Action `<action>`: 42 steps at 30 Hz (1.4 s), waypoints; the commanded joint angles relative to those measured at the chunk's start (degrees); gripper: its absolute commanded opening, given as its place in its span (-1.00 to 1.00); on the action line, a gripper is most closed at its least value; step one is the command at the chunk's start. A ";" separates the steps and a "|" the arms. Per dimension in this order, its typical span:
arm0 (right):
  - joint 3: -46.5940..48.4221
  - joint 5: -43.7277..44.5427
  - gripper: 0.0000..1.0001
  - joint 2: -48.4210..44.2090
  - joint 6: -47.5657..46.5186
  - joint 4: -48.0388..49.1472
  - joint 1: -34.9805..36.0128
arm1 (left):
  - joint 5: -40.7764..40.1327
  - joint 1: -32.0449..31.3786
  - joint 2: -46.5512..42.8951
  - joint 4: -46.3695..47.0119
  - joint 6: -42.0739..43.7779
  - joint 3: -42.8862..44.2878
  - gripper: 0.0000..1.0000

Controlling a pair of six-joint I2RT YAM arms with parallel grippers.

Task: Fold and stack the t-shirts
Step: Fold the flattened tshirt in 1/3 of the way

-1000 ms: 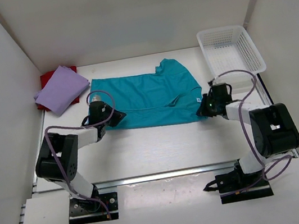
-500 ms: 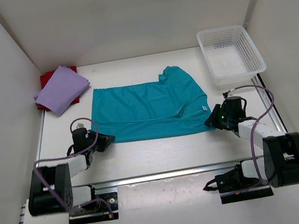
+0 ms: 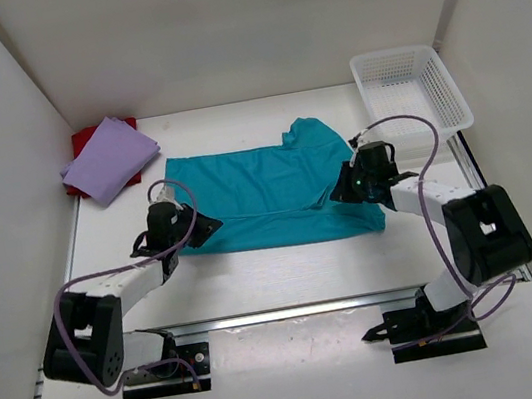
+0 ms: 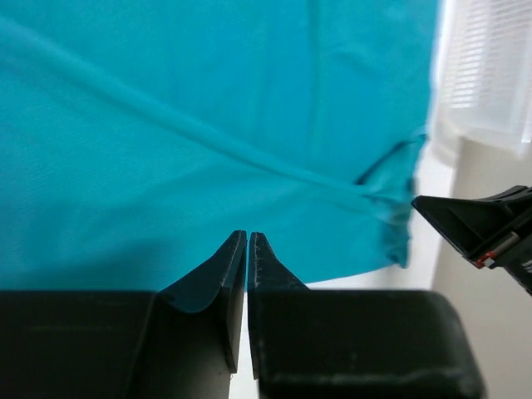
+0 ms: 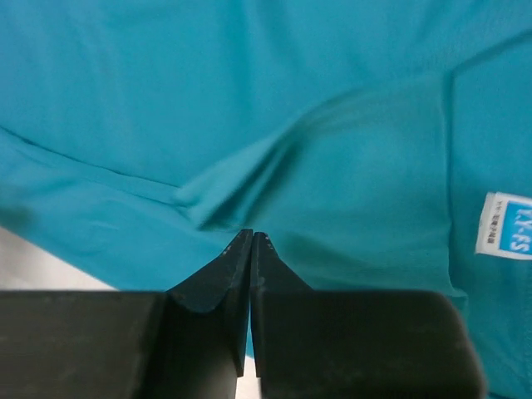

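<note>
Teal t-shirt [image 3: 265, 194] lies flat. Left gripper [image 3: 212, 228] at its 8 o'clock, right gripper [image 3: 340, 191] at 3 o'clock. Both pressed together, perhaps pinching cloth.

The teal t-shirt [image 3: 264, 185] is smooth matt cloth, the basket [image 3: 412, 95] plastic

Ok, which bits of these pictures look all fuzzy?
Left wrist view: the white basket in the top corner is a fuzzy glow, and the teal shirt looks soft. Right wrist view: the label is sharp enough to read some letters. Top view: sharp and evenly lit, with no glare.
</note>
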 commanded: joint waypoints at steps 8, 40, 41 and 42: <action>2.49 -1.90 -1.00 8.91 1.25 4.85 2.84 | -0.80 -0.53 2.53 2.27 1.23 -2.26 -0.67; 9.34 -6.56 -0.99 13.48 2.04 6.86 6.45 | -2.64 -2.55 2.97 4.03 -0.53 -4.37 -0.68; 10.05 -6.03 -1.00 15.06 2.21 7.13 6.28 | -2.73 -2.29 3.06 3.86 -0.18 -4.64 -0.68; 11.36 -6.20 -1.00 16.38 2.21 6.61 5.76 | -2.82 -2.03 2.62 3.85 0.00 -4.81 -0.69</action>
